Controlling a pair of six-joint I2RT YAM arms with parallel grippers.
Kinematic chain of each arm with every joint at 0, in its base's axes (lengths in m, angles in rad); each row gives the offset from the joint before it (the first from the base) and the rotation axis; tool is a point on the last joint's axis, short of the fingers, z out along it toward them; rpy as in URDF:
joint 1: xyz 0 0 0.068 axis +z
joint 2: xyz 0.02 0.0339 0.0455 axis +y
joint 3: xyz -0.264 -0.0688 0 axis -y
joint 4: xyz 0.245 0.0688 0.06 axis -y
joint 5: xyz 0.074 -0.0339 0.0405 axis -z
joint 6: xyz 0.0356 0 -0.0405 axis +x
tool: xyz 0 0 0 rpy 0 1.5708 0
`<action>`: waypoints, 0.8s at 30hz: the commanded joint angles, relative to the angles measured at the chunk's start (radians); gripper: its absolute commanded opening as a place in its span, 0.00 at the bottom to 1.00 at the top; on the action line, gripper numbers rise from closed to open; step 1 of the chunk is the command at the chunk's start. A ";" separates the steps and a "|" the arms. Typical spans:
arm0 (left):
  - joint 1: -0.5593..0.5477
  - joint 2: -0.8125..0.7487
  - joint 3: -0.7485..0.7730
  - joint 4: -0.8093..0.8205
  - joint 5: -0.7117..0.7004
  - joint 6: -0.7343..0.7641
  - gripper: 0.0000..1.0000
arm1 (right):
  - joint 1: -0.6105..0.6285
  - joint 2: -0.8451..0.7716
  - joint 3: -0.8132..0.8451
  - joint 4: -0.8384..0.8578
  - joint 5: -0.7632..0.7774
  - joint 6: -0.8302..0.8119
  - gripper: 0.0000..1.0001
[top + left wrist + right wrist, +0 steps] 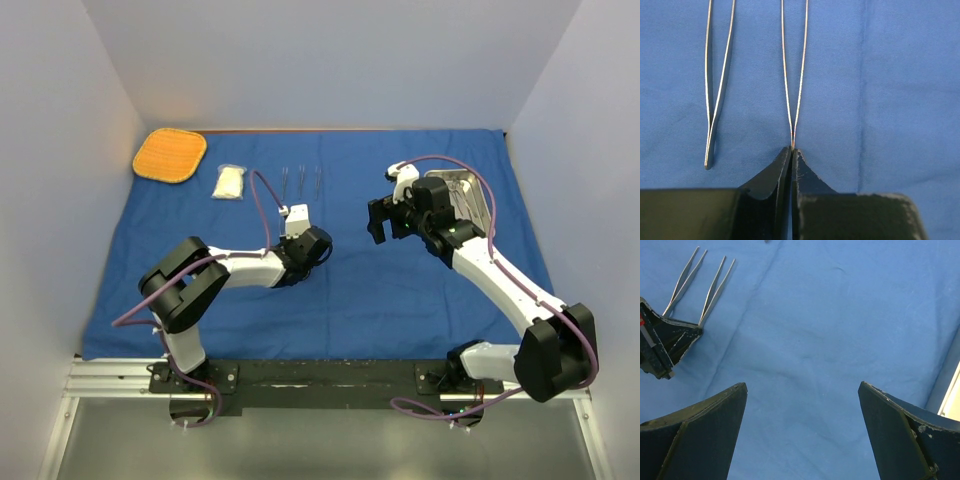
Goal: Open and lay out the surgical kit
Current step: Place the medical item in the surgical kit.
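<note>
Plainly, slim shiny forceps lie pinched by left fingers; right fingers spread.

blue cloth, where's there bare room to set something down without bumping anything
Widest bare patch: mid blue cloth, between left arm and right arm down to the near edge. Also far centre, between the instruments and the open right claw. Crowded far left: orange mat, gauze pack, instruments, left claw shut on one forceps. Steel tray sits far right.

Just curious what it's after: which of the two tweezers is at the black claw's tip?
The right-hand tweezers: their joined end meets the left gripper's tip. The left-hand pair lies apart.
</note>
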 commanded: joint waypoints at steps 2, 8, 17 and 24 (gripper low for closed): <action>-0.005 -0.021 0.023 -0.051 -0.002 -0.013 0.12 | 0.005 -0.032 -0.003 0.038 0.027 -0.014 0.98; -0.003 -0.079 0.069 -0.070 -0.002 0.046 0.44 | 0.001 -0.017 0.021 0.018 0.083 0.003 0.99; 0.013 -0.317 0.097 0.077 -0.025 0.374 0.78 | -0.126 0.104 0.150 -0.028 0.226 0.148 0.99; 0.246 -0.495 -0.009 0.076 0.226 0.427 0.85 | -0.281 0.247 0.214 -0.004 0.382 0.279 0.97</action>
